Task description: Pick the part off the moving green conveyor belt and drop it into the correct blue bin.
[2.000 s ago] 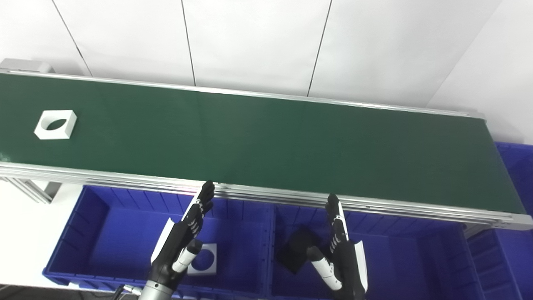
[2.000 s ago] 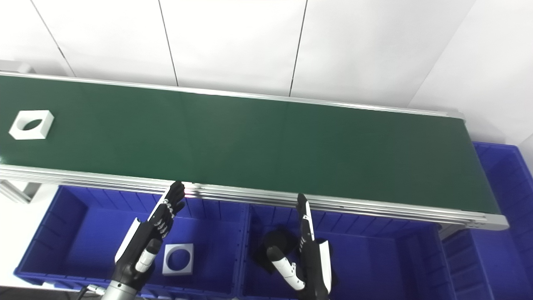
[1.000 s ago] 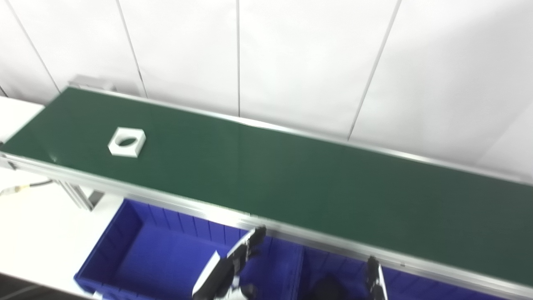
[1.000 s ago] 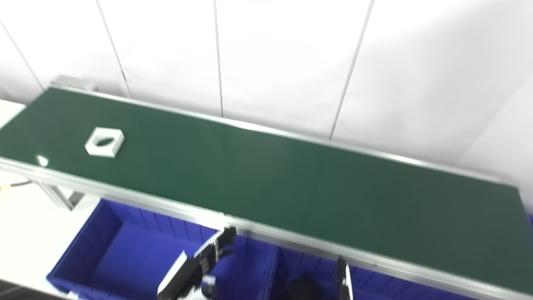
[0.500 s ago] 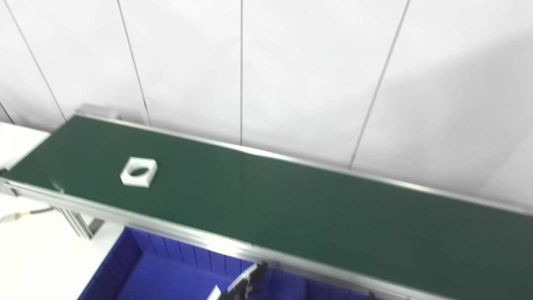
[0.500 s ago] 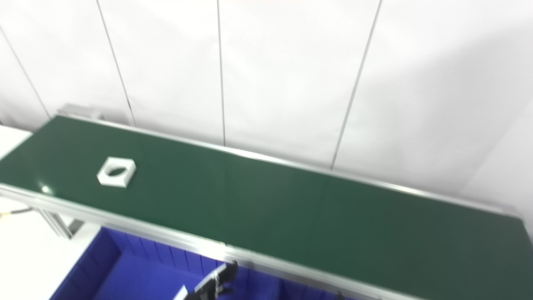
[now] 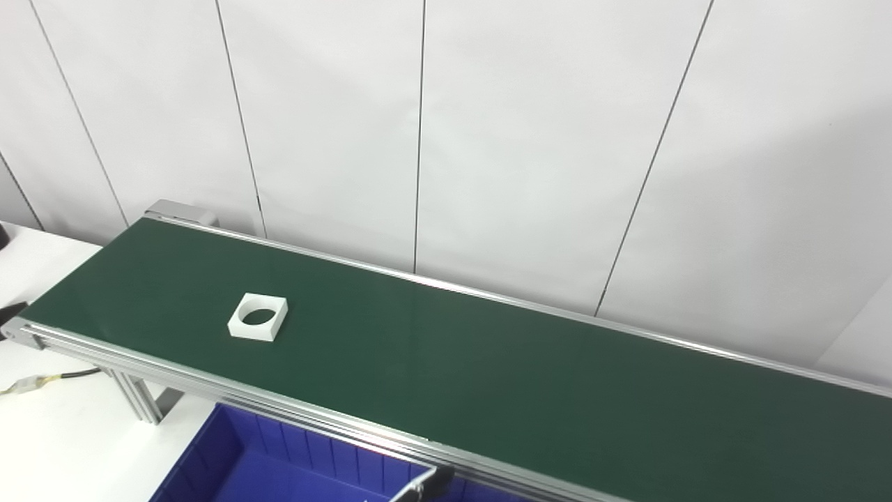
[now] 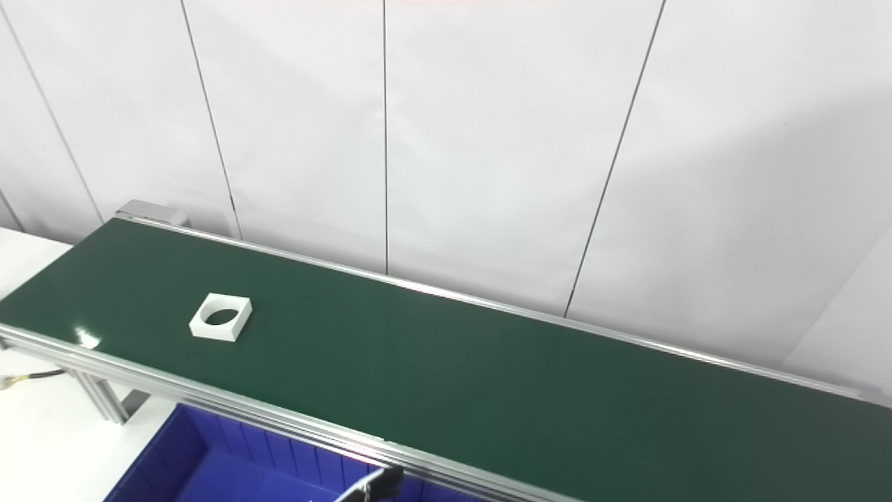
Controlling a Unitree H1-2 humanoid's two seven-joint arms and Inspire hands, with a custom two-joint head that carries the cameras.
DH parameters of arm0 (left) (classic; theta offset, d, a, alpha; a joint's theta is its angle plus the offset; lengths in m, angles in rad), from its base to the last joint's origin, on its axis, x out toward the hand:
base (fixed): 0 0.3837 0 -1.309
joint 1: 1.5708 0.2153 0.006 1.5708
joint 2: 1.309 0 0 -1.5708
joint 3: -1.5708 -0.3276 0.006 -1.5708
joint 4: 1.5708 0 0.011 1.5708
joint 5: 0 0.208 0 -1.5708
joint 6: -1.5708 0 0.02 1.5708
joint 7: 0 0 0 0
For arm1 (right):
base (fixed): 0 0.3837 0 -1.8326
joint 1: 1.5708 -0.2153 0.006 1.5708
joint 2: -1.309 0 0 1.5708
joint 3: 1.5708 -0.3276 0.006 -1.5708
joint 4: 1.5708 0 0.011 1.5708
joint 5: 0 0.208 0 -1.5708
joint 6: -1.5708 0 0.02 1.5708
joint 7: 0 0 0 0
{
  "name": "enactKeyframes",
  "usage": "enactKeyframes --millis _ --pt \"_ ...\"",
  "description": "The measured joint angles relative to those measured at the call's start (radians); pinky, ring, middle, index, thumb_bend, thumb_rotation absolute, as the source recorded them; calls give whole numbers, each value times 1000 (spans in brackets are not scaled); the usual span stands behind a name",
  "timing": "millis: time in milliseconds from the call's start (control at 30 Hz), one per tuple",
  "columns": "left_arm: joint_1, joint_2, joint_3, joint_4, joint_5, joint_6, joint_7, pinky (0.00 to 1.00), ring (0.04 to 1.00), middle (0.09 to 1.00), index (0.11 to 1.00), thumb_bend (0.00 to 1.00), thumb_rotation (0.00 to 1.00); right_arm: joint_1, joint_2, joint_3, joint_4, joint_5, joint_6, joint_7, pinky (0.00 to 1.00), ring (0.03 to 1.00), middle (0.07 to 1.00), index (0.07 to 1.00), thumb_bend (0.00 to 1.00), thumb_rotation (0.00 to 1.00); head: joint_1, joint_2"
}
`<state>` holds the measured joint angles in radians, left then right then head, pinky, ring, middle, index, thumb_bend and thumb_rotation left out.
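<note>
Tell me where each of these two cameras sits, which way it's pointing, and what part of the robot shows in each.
Left eye view: on the robot's head, looking down and across the green conveyor belt toward the white wall; only the left hand fingertips show at the bottom edge.
Right eye view: beside it, a little rightward, same aim; the same fingertips show.
Shared: the belt, the white part with a round hole, the blue bin, the wall.

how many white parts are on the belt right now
1. The white part, square with a round hole, lies flat near the left end of the belt. The bin is mostly out of frame, so parts inside it would be hidden.
</note>
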<state>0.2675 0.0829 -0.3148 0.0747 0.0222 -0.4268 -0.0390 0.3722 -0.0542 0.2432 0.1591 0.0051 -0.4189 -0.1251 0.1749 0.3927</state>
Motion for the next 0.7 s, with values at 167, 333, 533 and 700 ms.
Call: enactKeyframes --millis 167,333,533,700 --pt "-15 -3 32 -134 -57 -6 -46 809 893 914 898 931 617 0 8 -8 11 -20 0 0 1000 1000 1000 1000 606 983 5 -5" --pt "-49 0 105 -267 -70 -4 -58 807 891 920 909 917 630 -5 6 -13 15 -29 0 -4 1000 1000 1000 1000 604 960 8 -6" --pt "-96 10 213 -305 -43 6 -40 796 893 915 905 958 674 -10 13 -24 16 -16 0 6 1000 1000 1000 1000 581 943 8 -8" --pt "-146 75 250 -305 -46 34 -63 836 922 946 939 965 734 -12 15 -36 17 -14 0 30 1000 1000 1000 1000 582 956 15 -11"
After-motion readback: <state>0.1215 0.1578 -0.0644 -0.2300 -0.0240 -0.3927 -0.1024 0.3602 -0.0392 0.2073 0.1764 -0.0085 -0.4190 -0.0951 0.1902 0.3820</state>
